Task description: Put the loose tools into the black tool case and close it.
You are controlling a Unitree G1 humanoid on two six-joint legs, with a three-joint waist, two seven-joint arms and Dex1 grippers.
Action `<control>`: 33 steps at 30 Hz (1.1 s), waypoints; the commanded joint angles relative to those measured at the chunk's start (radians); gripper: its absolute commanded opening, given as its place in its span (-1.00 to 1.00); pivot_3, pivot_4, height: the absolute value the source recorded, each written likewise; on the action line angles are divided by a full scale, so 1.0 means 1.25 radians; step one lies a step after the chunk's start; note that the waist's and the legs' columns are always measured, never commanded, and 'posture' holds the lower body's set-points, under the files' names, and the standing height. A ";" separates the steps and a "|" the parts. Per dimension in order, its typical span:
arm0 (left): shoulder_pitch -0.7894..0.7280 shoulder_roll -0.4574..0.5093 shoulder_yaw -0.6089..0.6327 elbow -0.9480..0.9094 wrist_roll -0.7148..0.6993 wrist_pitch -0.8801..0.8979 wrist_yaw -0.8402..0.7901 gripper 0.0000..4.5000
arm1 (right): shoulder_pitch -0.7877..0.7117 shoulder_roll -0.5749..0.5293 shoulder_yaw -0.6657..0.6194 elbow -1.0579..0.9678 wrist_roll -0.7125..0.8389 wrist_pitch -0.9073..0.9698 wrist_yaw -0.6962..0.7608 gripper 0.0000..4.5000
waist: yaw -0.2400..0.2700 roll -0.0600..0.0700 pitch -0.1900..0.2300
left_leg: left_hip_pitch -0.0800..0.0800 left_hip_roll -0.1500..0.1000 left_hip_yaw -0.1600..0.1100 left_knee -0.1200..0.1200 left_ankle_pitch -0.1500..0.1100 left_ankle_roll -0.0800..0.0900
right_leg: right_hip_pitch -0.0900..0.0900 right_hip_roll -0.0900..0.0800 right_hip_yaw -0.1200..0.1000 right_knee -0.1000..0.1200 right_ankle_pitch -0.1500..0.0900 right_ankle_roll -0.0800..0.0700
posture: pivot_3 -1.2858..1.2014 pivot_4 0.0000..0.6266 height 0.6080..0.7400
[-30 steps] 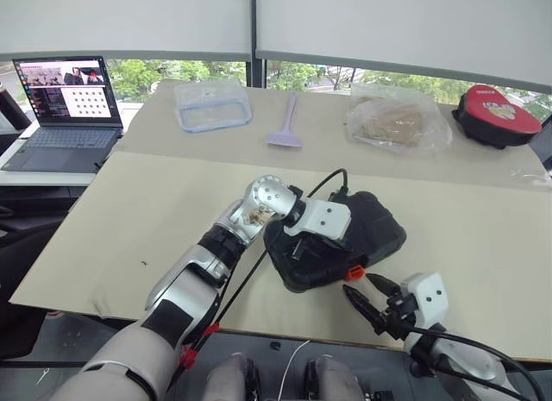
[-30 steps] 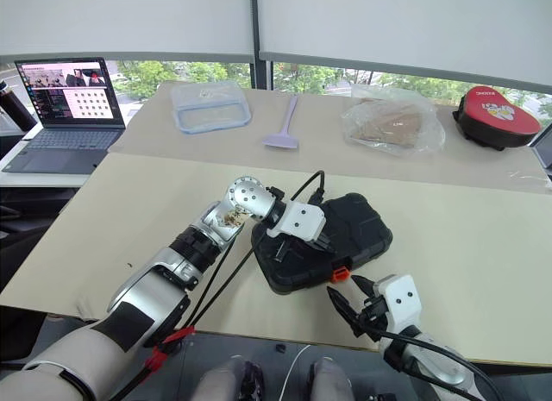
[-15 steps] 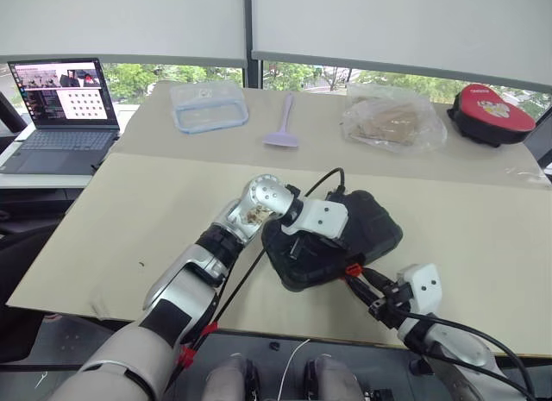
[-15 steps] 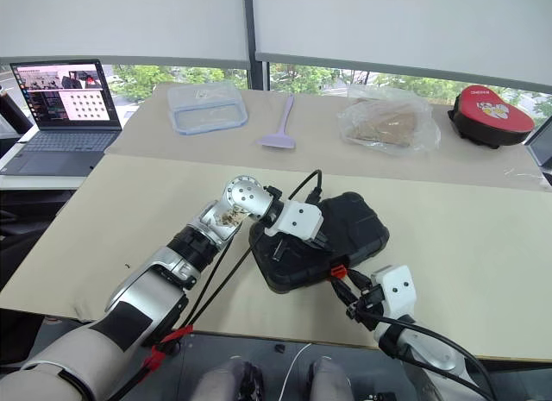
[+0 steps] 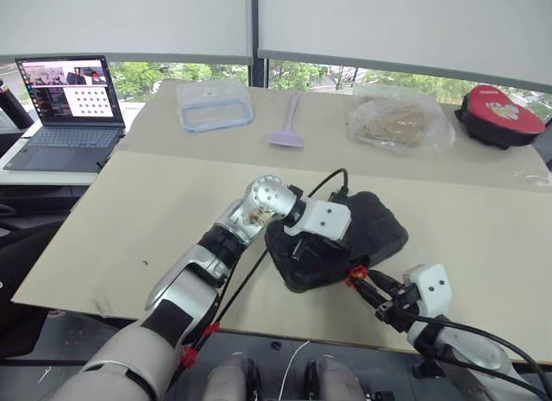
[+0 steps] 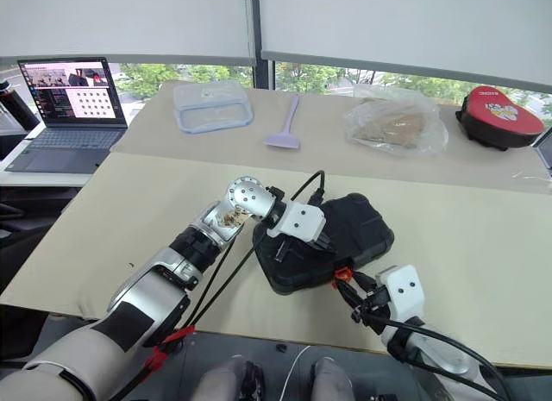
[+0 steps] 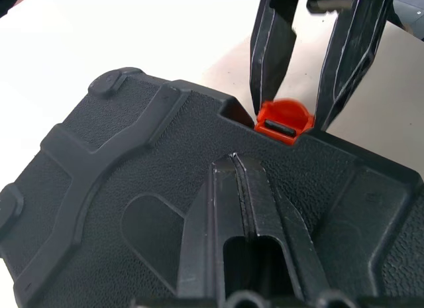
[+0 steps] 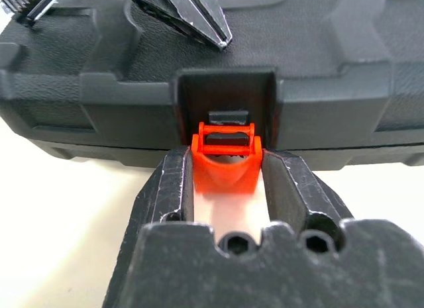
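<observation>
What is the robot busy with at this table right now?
It is closing a black tool case on the table. The lid is down. The left gripper, fingers shut, presses on top of the lid. The right gripper has its two fingers on either side of the orange latch at the case's front edge. A lilac spatula, a clear box and a laptop lie farther off, untouched.

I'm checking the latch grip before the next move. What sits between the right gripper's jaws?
The orange latch of the black tool case sits between the jaws of the right gripper, one jaw against each side, as the right wrist view shows.
</observation>
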 commanded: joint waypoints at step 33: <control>0.033 0.003 -0.057 0.047 0.060 0.009 -0.007 -1.00 | -0.148 -0.061 0.076 0.138 -0.142 -0.131 0.080 -0.97 | -0.006 -0.001 -0.001 | 0.001 0.000 0.000 0.000 -0.001 0.001 | 0.001 -0.001 0.000 -0.001 0.000 0.000 | 0.03 -0.52 0.86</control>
